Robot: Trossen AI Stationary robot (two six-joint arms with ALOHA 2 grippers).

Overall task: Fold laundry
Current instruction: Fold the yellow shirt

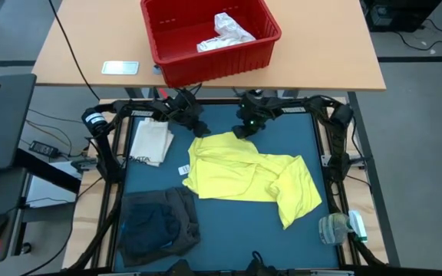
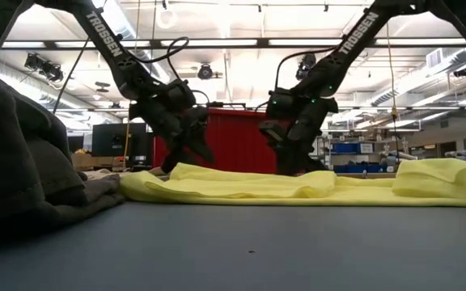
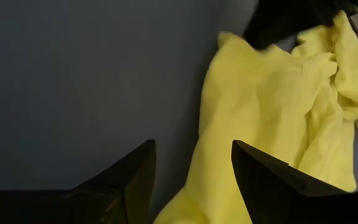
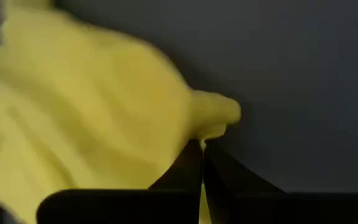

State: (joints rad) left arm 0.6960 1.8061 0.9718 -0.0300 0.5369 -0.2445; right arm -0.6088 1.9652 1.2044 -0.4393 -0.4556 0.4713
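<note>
My right tool [image 4: 201,152] pinched closed on the yellow garment [image 1: 248,176], my left tool [image 3: 191,171] spread open over its edge, on the desk [image 1: 229,222].

Both arms reach in from the left and right sides of the surface and bend down toward its far middle part. The left gripper [image 1: 199,127] is at about 11 o'clock from the centre of the surface, low over it, and its jaws stand apart, with a clear gap between the two dark fingers [image 3: 132,180]. The right gripper [image 1: 242,131] is at about 12 o'clock, just beside the left one. Its jaws are pressed together, and the fingers [image 4: 194,165] pinch an edge of the yellow garment [image 1: 244,176].
</note>
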